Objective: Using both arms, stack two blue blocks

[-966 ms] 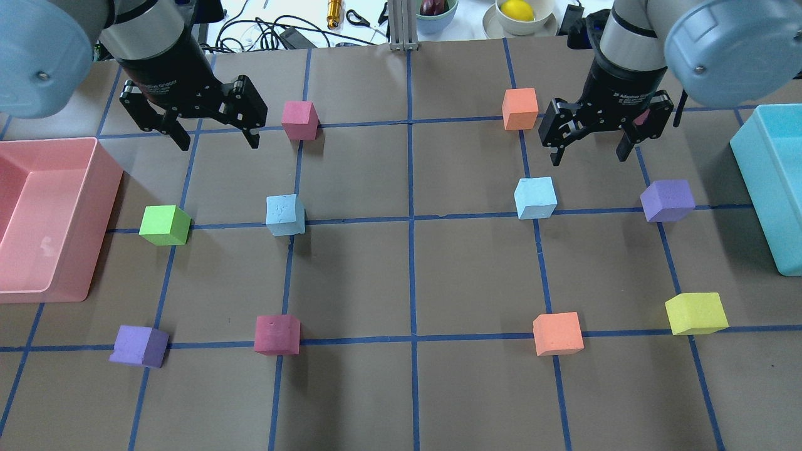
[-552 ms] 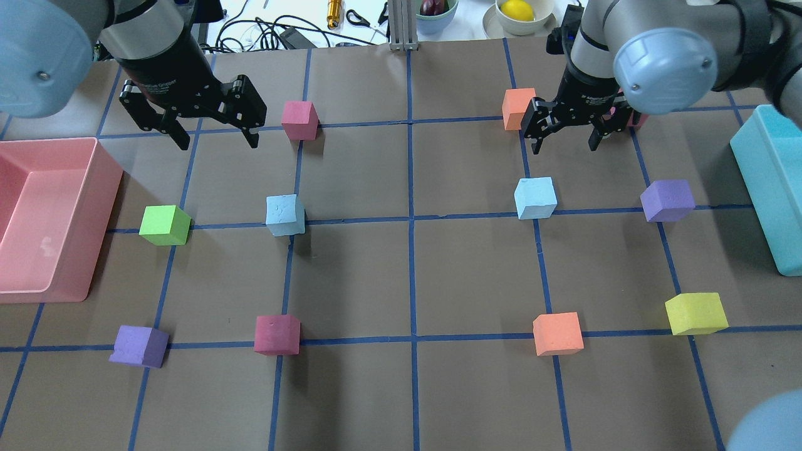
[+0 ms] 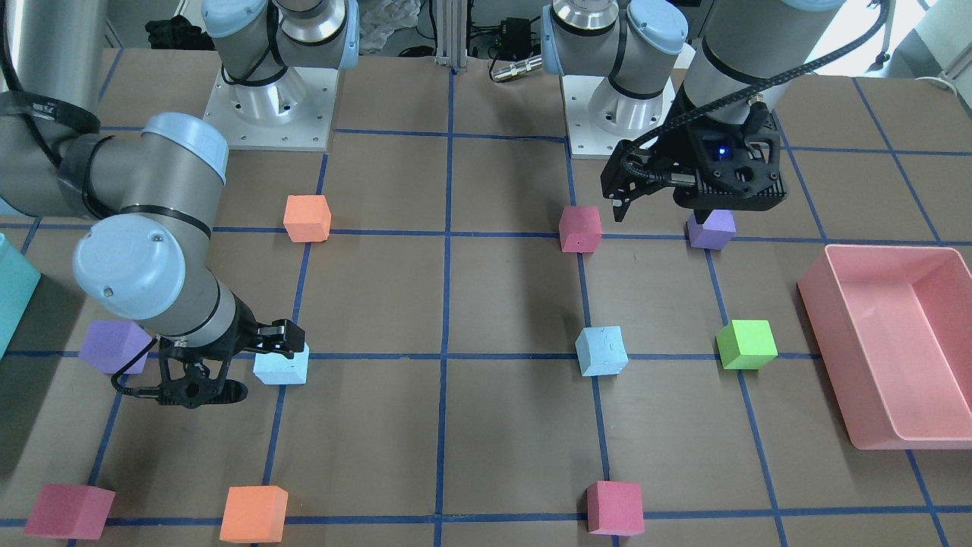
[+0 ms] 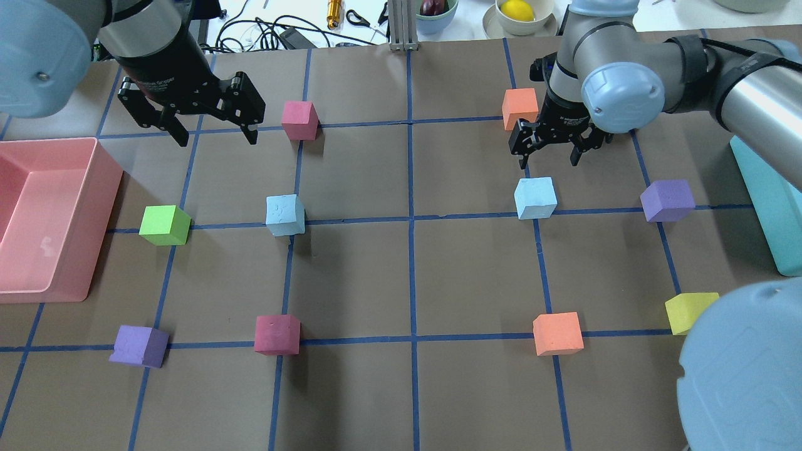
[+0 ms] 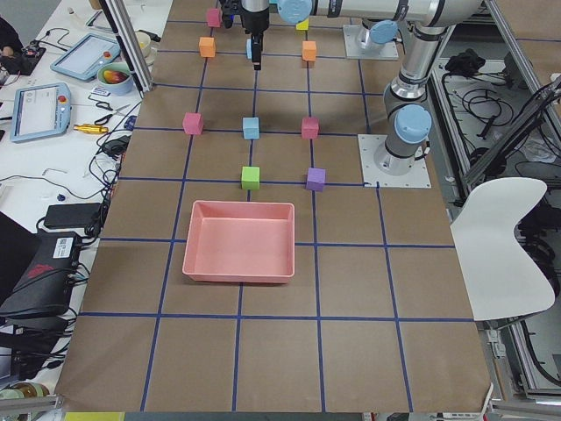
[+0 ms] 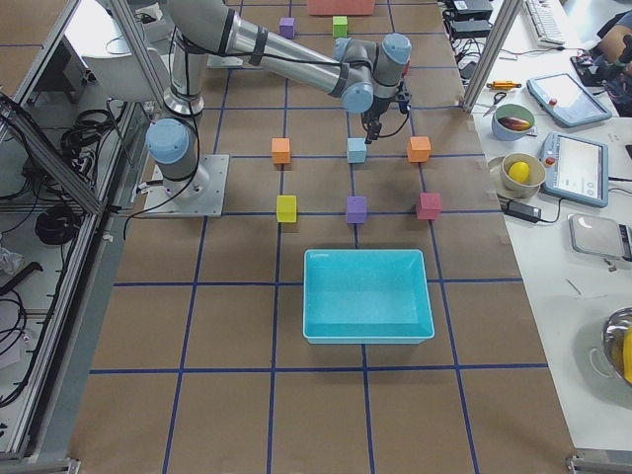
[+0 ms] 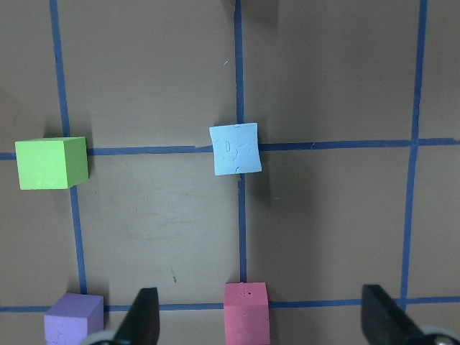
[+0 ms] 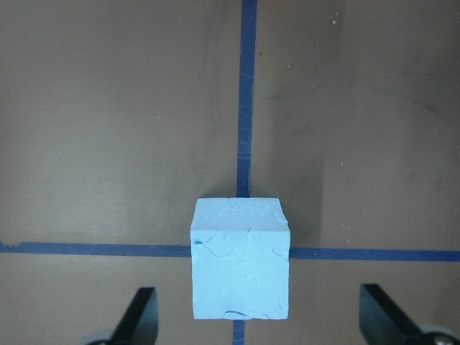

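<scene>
The pink bin [image 4: 108, 219] sits at the robot's left end of a brown table marked into squares with blue tape. One step away from the bin along a tape line stands a green block [image 4: 164, 225], and the next cube on that line is the first blue block [image 4: 285, 215], resting on a tape crossing with a scuffed, dented top. The second blue block [image 4: 535, 198] stands on the same line much farther from the pink bin, past the table's middle and toward the teal bin [image 4: 761, 207] at the opposite end. The right gripper [image 4: 547, 160] hangs directly over this second block. Its wrist camera shows the two black fingers spread wider than the cube, one on each side, with a clear gap to it on both. The left gripper [image 4: 217, 139] hovers in the air on the robot's side of the pink bin, high above the table between the first blue block and a magenta block [image 3: 580, 229]. Its fingers are also spread wide and hold nothing, and a blue light glows on its black body. Small white lettering runs across the black body of each gripper, but it is too small to read with any certainty.
</scene>
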